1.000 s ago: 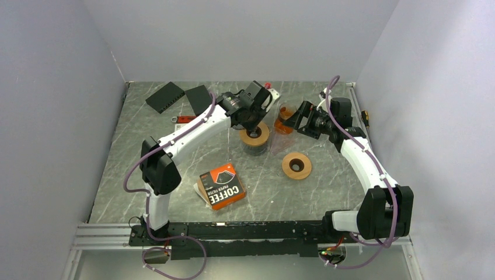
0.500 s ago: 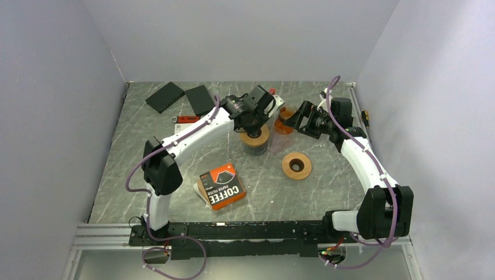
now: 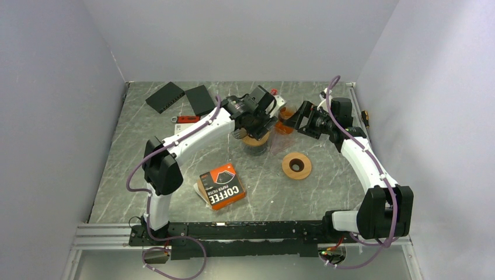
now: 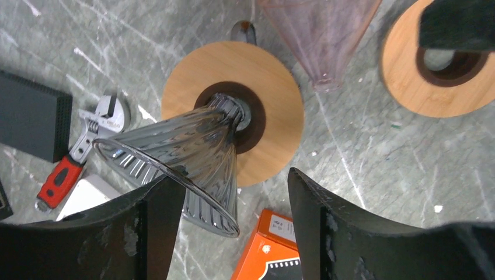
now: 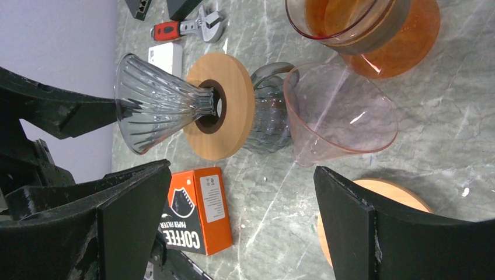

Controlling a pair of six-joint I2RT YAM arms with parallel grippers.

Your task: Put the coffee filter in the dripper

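Note:
The dripper (image 4: 181, 157), a grey ribbed glass cone, sits with its tip in a wooden collar (image 4: 268, 87) on top of a grey glass carafe (image 5: 268, 116). My left gripper (image 4: 233, 178) hangs open just above it, with the cone's rim beside its left finger (image 4: 146, 227) and nothing held. From above, that gripper (image 3: 257, 125) covers most of the cone. No loose coffee filter shows. An orange and black box marked COFFEE PAPER FILTER (image 3: 222, 186) lies on the table nearer the bases. My right gripper (image 5: 242, 169) is wide open and empty beside the carafe.
A clear pink cone (image 5: 338, 116) lies on its side by an orange carafe (image 5: 379, 35). A second wooden ring (image 3: 296, 165) lies to the right of centre. A red-handled wrench (image 3: 184, 119), a white block (image 5: 166, 58) and two black boxes (image 3: 165, 97) sit at the back left.
My left gripper was shut over the dripper and now stands open. It has shifted slightly toward the front. The right arm has not moved.

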